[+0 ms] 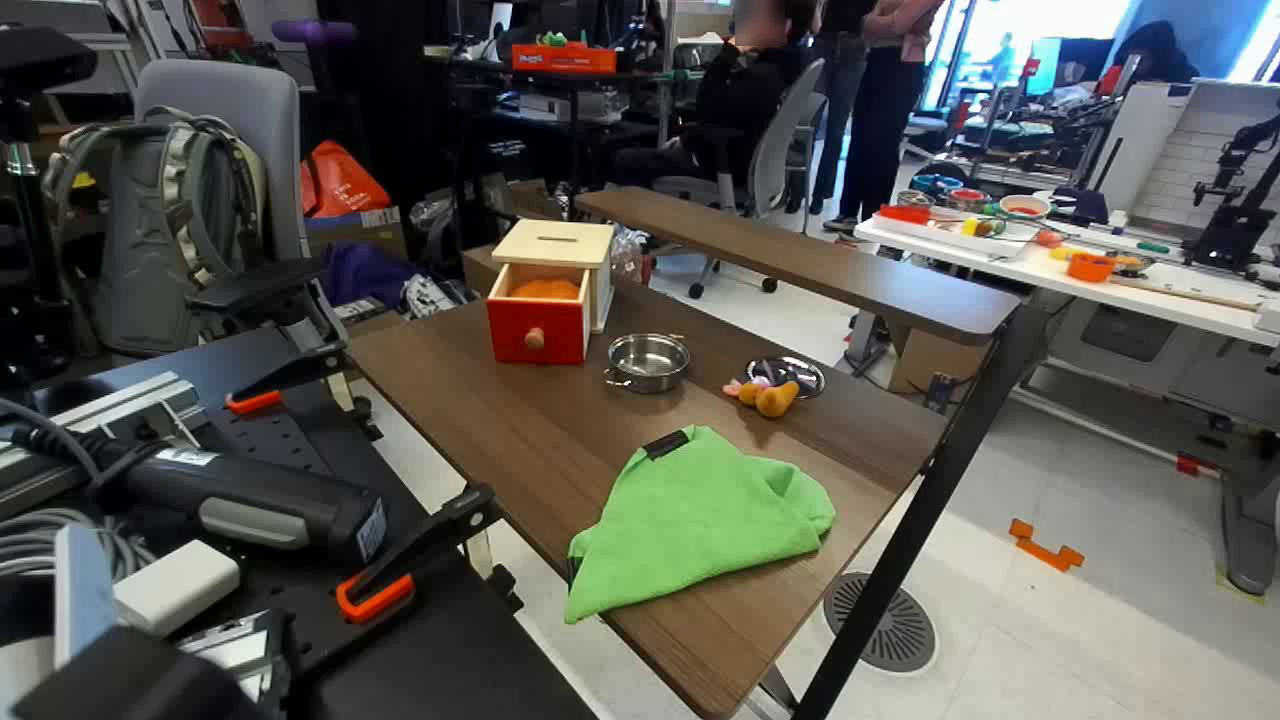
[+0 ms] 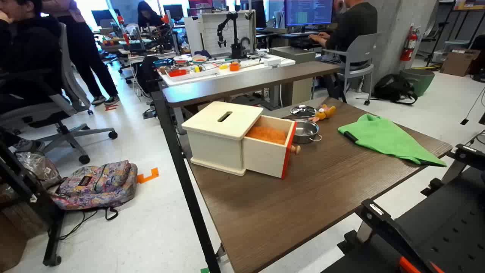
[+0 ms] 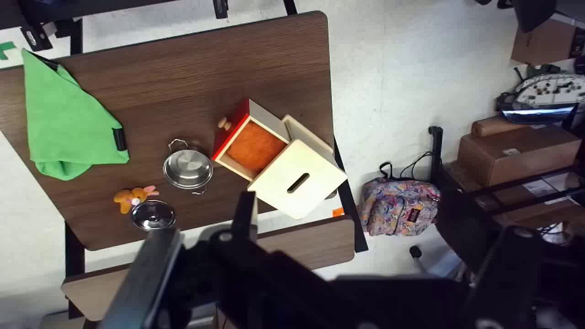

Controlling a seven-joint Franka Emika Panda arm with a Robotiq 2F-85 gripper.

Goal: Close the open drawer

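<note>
Red-fronted, pale wooden drawer (image 2: 266,156) protrudes from its cube-shaped tan wooden box (image 2: 218,146) on the brown wood-grain table (image 2: 322,193), judged light and rigid, best pushed squarely at its round wooden knob (image 2: 295,149), while the black gripper (image 3: 208,214) has fingers apart, holding nothing.

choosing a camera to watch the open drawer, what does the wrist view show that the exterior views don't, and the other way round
Only the wrist view: the gripper, open.

Only the exterior views: a cluttered white table with a black robot arm, in both exterior views; and, in an exterior view, a red fire extinguisher.

Shared by all: the open drawer in its wooden box, metal pot, lid, orange toy, green cloth and brown table.
</note>
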